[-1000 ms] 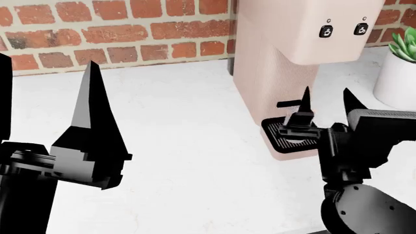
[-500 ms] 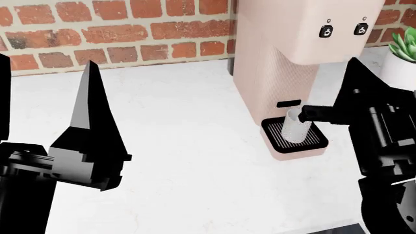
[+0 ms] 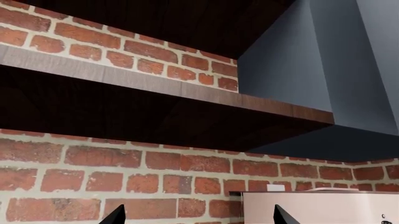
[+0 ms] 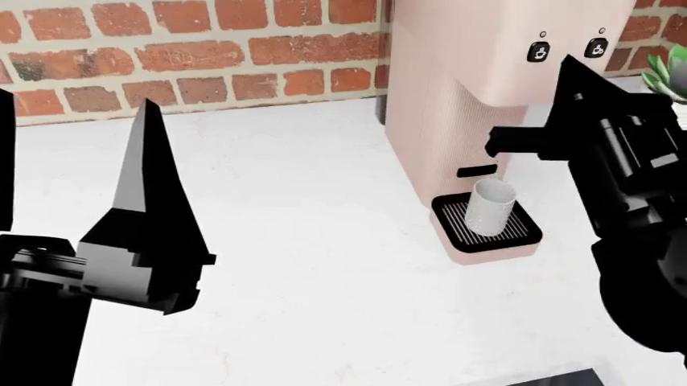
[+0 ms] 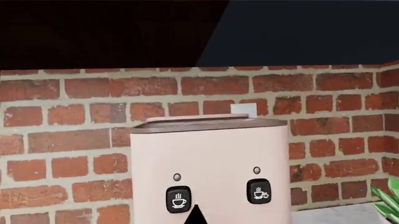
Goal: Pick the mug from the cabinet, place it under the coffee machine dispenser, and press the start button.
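mug (image 4: pixel 491 207) upright on drip tray (image 4: pixel 526 229) | right fingers (image 4: pixel 504 145) above, closed together

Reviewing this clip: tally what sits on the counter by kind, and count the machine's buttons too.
Coffee machine: 1
Mug, on the drip tray: 1
Potted plant, mostly hidden by the right arm: 1
Buttons: 2
Total: 3 things on the counter, plus 2 buttons.

red brick wall (image 4: pixel 193 56), white countertop (image 4: pixel 311 241)

White counter (image 4: pixel 311 241); coffee machine (image 4: pixel 451 121) standing on it, against brick wall (image 4: pixel 193 48)
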{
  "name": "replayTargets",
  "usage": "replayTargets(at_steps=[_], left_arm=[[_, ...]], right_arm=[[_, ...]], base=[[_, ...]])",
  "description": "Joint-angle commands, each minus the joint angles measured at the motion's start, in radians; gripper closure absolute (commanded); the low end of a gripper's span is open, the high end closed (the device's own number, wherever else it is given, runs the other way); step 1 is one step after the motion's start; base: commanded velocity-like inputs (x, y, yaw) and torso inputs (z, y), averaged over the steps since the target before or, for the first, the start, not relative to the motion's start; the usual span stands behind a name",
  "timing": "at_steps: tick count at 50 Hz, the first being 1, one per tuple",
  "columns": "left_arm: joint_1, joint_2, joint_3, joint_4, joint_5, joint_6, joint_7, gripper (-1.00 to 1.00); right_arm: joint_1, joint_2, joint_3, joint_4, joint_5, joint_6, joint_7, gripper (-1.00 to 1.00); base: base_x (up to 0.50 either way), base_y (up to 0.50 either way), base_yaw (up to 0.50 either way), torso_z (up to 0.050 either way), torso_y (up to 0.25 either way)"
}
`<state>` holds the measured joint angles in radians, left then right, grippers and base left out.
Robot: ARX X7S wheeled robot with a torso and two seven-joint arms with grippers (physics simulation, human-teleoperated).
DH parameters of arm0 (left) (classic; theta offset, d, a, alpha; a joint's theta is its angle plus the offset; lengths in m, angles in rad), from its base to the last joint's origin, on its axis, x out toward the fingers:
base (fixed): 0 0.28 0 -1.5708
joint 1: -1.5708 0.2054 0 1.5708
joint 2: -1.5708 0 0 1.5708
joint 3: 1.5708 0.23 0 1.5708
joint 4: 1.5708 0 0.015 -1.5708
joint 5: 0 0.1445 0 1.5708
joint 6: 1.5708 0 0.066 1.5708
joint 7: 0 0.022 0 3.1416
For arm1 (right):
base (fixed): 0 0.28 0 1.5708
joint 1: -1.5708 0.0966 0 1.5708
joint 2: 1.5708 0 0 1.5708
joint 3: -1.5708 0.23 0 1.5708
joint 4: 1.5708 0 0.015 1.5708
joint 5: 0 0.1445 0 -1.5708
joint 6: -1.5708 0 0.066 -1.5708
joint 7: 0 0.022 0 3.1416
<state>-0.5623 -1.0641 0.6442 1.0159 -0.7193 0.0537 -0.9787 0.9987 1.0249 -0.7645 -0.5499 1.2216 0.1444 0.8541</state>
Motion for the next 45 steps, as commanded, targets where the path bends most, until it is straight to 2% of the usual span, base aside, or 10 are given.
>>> replayTargets(at_steps=[1, 33, 45], left_arm=[[-0.005, -0.005, 0.006, 0.003, 0.001, 0.004, -0.006, -1.0], [-0.012, -0.021, 0.019, -0.002, 0.0, 0.026, -0.014, -1.0], [-0.015, -0.026, 0.026, 0.002, 0.005, 0.031, -0.02, -1.0]], right_arm=[[0.06, -0.046, -0.021, 0.044, 0.024, 0.072, -0.019, 1.0], [0.118, -0.101, -0.039, 0.128, 0.025, 0.14, -0.035, 1.0], [0.06, -0.034, -0.015, 0.024, 0.024, 0.091, 0.005, 1.0]], base=[[0.0, 0.0, 0.0, 0.0, 0.0], [0.0, 0.0, 0.0, 0.0, 0.0], [0.0, 0.0, 0.0, 0.0, 0.0]])
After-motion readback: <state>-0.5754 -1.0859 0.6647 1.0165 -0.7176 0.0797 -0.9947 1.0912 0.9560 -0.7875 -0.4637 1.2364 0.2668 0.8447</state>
